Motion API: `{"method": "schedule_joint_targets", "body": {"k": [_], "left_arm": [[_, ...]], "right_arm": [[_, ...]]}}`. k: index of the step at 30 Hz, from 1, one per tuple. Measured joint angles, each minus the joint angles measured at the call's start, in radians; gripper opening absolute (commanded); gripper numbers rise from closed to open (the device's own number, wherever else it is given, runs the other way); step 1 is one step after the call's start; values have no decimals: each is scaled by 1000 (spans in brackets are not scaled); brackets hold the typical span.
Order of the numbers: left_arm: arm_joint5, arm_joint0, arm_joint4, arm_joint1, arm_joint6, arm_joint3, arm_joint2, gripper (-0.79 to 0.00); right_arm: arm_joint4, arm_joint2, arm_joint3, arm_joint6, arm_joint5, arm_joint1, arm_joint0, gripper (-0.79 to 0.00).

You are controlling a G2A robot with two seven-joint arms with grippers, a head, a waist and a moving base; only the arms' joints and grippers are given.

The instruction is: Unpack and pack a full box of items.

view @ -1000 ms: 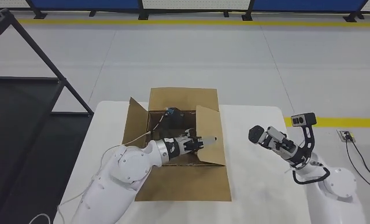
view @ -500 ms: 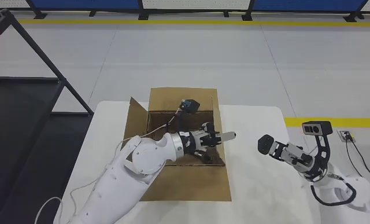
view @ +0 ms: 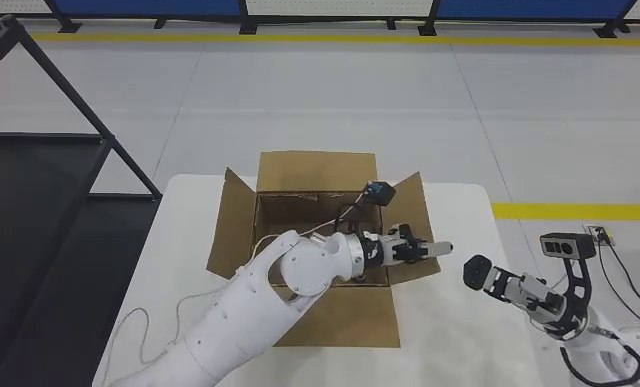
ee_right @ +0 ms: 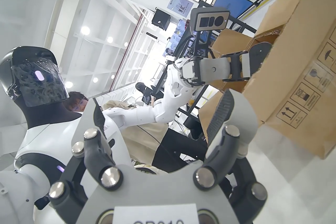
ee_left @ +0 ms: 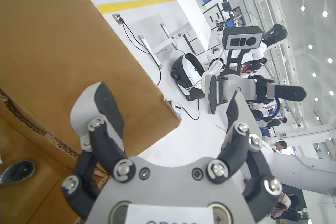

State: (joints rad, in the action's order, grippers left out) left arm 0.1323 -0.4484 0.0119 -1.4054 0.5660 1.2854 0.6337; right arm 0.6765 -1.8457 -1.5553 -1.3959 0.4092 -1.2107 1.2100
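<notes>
The brown cardboard box [view: 320, 172] stands open on the white table [view: 450, 327]. My left arm lies across its opening, and the left gripper [view: 428, 249] is at the right flap [view: 415, 202], which leans outward. In the left wrist view the left gripper [ee_left: 170, 107] is open, with the flap [ee_left: 65, 51] against one finger [ee_left: 105, 104]. A shiny metal tool [ee_left: 15, 170] lies inside the box. My right gripper [view: 476, 272] hovers open over the table right of the box, empty; its wrist view shows the right gripper [ee_right: 160, 117] facing the box's outer wall [ee_right: 302, 64].
The left flap [view: 225, 222] leans outward and the front flap [view: 345, 322] is spread out on the table. A black metal frame [view: 60, 187] stands off the table's left side. Bare table lies right of the box, around the right arm.
My left gripper has swept rightward across the box and pushed the right flap from leaning inward to leaning outward. The right arm has drawn back toward the table's near right corner.
</notes>
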Motion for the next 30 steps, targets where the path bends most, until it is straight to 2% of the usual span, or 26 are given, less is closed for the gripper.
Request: {"method": "schedule_joint_targets", "body": {"k": [4,10,17,23,30], "left_arm": [[19,12,-14,-23,-6,-48,-16,0],[46,1,-24,-32,3,-83,1,0],[58,-25,-13,-25,35,-62,47,0],[53,-56,6,-10,63,-7,102,0],[33,-96,26,0,90,39,142,0]], "right_arm": [[-8,11,17,-7,-3,7,4,0],[-68,49,42,15,1,14,-11,0],[-137,95,56,51,10,22,-29,0],[-218,118,28,132,27,28,-37,0],[-166,112,-33,131,46,38,-2,0]]}}
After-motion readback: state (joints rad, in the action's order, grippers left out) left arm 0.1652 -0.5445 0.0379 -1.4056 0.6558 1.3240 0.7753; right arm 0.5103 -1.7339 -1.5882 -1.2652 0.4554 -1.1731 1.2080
